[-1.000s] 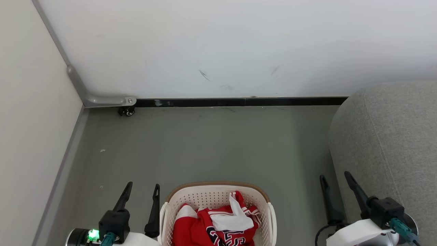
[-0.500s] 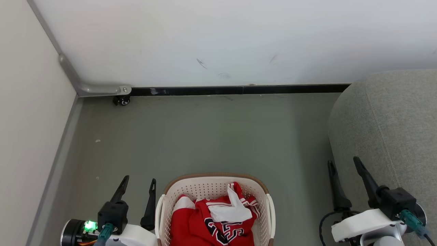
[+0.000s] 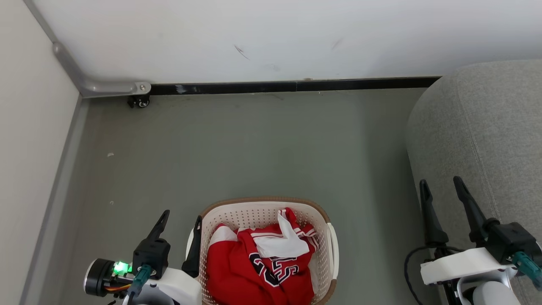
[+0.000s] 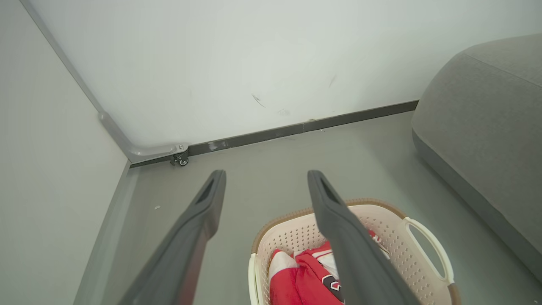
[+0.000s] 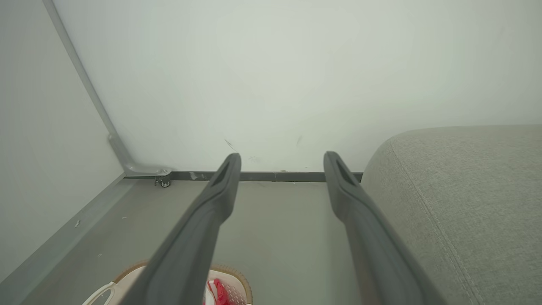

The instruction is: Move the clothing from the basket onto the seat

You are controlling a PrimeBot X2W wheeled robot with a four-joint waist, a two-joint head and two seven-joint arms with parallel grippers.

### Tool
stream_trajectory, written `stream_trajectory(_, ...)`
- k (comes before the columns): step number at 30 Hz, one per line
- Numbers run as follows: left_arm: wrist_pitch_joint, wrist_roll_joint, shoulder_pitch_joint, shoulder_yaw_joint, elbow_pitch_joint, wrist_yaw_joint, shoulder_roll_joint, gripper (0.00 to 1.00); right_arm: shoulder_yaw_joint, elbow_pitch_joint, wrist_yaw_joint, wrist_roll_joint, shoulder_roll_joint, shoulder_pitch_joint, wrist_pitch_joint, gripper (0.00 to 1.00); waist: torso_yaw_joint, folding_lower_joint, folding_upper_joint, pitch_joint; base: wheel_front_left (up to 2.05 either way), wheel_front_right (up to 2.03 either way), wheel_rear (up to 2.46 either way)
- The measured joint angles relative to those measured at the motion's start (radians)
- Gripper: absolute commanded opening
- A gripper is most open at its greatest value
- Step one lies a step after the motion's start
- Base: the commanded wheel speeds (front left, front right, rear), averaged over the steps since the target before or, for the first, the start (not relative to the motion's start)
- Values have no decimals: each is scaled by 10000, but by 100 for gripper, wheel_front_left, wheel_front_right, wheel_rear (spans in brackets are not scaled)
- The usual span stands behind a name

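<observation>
The cream basket (image 3: 237,214) with a brown rim stands on the grey floor at the bottom centre of the head view. Red clothing (image 3: 254,264) with white trim and dark numerals is bunched inside it; the same clothing (image 4: 302,279) and basket (image 4: 398,231) show in the left wrist view. The grey seat (image 3: 478,127) rises at the right. My left gripper (image 3: 181,217) is open just left of the basket, empty. My right gripper (image 3: 439,184) is open beside the seat's edge, empty. In the wrist views the left gripper (image 4: 266,178) and right gripper (image 5: 281,159) hold nothing.
A white wall with a black baseboard (image 3: 288,86) runs across the back. A pale panel with a metal frame and a small caster (image 3: 139,101) closes off the left. Open grey floor (image 3: 262,148) lies between the basket and the wall.
The head camera has tilted down, so the basket and seat sit higher in the picture. Both grippers stay open; the left one now sits closer to the basket's rim.
</observation>
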Motion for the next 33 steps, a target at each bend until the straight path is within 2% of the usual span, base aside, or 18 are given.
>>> stream_trajectory(16, 0, 251, -1050, -295, 982, -230, 17, 100, -395, -1124, 0, -213, 8, -506, -2, 100, -287, -1, 0, 1316, 0, 0, 0)
stream_trajectory(33, 0, 353, -2250, -451, 2121, -351, -25, 100, 84, -2056, 0, -150, -2, -1515, -17, 100, -694, -1, 0, 3001, 0, 0, 0)
